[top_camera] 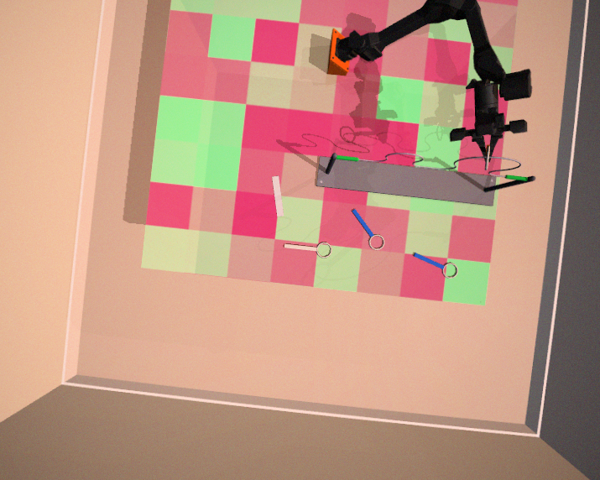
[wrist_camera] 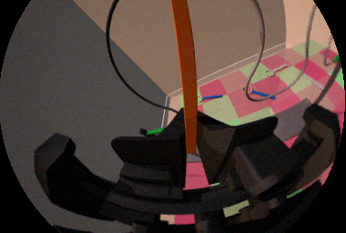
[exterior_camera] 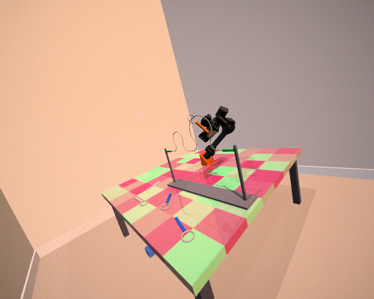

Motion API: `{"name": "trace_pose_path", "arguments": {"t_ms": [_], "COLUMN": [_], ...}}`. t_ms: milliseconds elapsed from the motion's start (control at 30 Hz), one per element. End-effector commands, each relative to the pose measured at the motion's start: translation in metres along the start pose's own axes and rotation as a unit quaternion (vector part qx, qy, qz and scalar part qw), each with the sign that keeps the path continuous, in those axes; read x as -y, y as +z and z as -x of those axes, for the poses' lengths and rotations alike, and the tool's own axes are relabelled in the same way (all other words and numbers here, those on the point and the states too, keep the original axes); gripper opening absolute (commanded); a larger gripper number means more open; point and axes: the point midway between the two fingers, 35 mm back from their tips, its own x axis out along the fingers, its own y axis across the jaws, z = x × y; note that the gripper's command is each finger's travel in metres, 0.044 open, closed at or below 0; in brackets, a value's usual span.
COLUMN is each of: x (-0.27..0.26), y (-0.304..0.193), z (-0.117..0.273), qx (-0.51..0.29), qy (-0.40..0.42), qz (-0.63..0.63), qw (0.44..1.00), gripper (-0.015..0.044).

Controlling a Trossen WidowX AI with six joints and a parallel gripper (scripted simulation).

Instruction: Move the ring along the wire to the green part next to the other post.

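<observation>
The pincer (top_camera: 488, 152) (exterior_camera: 208, 132) (wrist_camera: 185, 110) was held narrow, its fingers closed on the lower end of the orange handle (exterior_camera: 202, 126) (wrist_camera: 184, 55) in the wrist view. The ring (exterior_camera: 187, 118) was held just above centre in the exterior view, at the upper left of the wire's (top_camera: 519, 164) (exterior_camera: 200, 115) (wrist_camera: 107, 32) tall loop, apart from both green parts (top_camera: 515, 177) (exterior_camera: 228, 150). Whether the wire was touched cannot be told.

The handle (exterior_camera: 202, 126) (wrist_camera: 186, 59) looked like smooth, matt plastic; the base board (top_camera: 405, 180) (exterior_camera: 209, 191) (wrist_camera: 293, 119) looked matt and faintly grainy.
</observation>
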Motion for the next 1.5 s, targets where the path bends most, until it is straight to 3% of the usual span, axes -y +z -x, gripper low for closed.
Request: {"name": "trace_pose_path", "arguments": {"t_ms": [0,1467], "x": [-0.002,-0.023], "y": [0.0,0.006], "z": [0.001,0.002], "qx": [0.004,0.036], "qy": [0.01,0.123], "qz": [-0.021,-0.265], "qw": [1.0,0.956], "gripper": [-0.015,-0.015]}}
